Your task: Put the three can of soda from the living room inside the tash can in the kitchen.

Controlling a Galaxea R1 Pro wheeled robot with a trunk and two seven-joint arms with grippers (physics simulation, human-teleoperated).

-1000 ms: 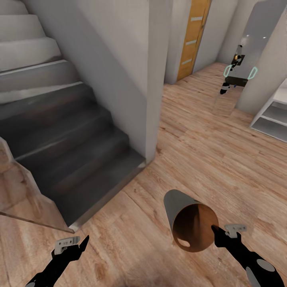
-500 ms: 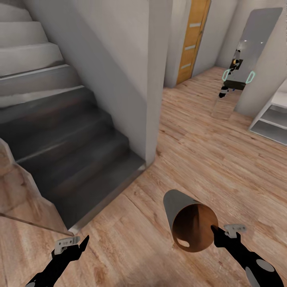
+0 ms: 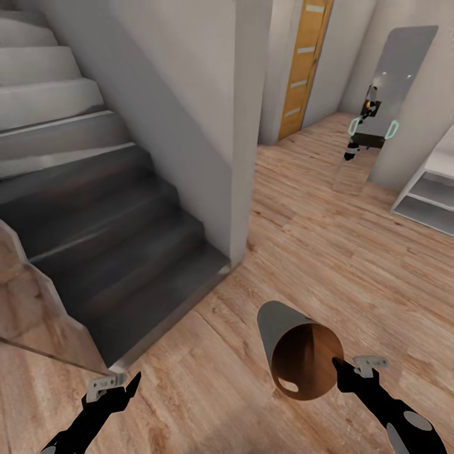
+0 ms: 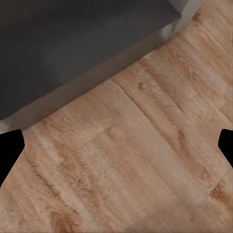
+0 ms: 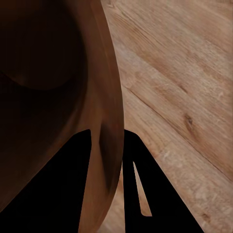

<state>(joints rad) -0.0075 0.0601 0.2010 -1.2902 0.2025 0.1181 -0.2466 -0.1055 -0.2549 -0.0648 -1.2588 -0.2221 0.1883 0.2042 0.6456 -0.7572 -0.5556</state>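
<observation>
Light wood plank floor (image 3: 315, 239) runs through a hallway, with a dark grey staircase (image 3: 94, 221) rising at the left beside a pale wall.

Held low at the right of the head view is the tash can (image 3: 299, 353), a grey bin tipped on its side above the floor, its dark brown open mouth facing the camera. The right hand (image 3: 339, 367) grips its rim: in the right wrist view one finger sits inside the bin (image 5: 58, 97) and the other outside, clamped on the wall between them.

The left hand (image 3: 129, 384) hangs low at the left, holding nothing, its black fingers (image 4: 9, 150) spread wide apart over bare planks near the lowest stair.

Farther off stand an orange-brown door (image 3: 302, 69), a tall leaning mirror (image 3: 394, 94) reflecting the robot, and white shelves (image 3: 429, 195) at the right edge.
</observation>
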